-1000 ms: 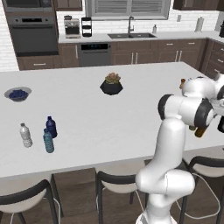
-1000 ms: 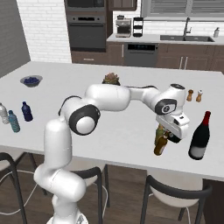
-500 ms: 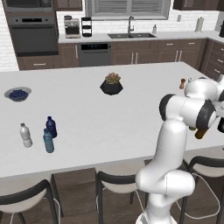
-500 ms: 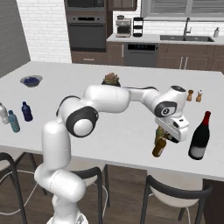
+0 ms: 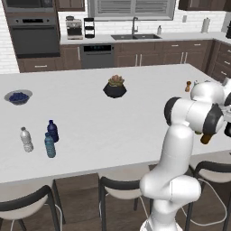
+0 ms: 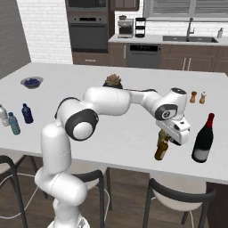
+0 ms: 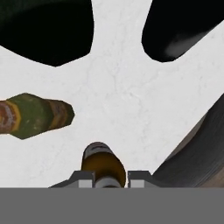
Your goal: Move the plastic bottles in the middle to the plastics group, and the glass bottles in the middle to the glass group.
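Observation:
My gripper is shut on the neck of the amber-brown glass bottle, which hangs upright near the counter's front right edge. In the hand view that bottle sits between my fingertips. The olive-green glass bottle stands just behind it and lies at the left in the hand view. A dark glass bottle with a red top stands to the right; two black shapes loom ahead of the hand. Far left stand the teal plastic bottle, the navy one and the clear one.
A dark plant pot sits mid-counter and a bowl of blue fruit at the far left. Two small shakers stand behind the glass bottles. Stools line the counter's front edge.
The hand has sunk a little with the amber-brown bottle in its grip. Nothing else has moved.

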Controlling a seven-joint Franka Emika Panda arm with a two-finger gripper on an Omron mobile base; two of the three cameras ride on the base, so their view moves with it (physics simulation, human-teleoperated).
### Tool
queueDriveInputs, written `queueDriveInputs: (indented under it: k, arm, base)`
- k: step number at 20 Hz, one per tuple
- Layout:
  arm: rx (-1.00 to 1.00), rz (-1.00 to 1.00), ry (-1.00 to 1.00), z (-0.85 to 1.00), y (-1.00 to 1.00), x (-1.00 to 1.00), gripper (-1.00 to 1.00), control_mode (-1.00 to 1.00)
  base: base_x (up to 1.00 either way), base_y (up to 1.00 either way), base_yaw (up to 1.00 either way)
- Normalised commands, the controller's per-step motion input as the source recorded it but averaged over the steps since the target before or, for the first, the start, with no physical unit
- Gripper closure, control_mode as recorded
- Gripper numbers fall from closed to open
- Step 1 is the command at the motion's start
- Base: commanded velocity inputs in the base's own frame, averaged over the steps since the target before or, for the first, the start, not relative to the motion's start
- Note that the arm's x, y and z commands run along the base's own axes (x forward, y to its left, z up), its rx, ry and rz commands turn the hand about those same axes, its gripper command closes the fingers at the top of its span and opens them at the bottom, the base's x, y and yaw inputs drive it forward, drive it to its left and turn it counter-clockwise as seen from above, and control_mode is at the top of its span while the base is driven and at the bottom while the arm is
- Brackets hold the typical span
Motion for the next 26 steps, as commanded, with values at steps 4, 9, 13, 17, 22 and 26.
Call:
queueDriveInputs:
  k: [4,9,13,17,22,26]
  arm:
    - [0.0,0.0,-0.02,-0.28,0.23,0.0,1.0,-1.0]
    - [0.0,0.0,-0.02,-0.26,0.23,0.0,1.0,-1.0]
    - [0.0,0.0,0.0,-0.29,0.16,0.0,1.0,-1.0]
    - [-0.01,0.0,0.0,-0.28,0.16,0.0,1.0,-1.0]
    - [-0.02,0.0,0.0,-0.39,0.27,0.01,-1.0,-1.0]
    - [0.0,0.0,0.0,-0.32,0.16,0.0,-1.0,-1.0]
  base:
    - [0.0,0.0,0.0]
    - [0.0,0.0,0.0]
    - [0.0,0.0,0.0]
    - [0.0,0.0,0.0]
    - [0.0,0.0,0.0]
    - [0.0,0.0,0.0]
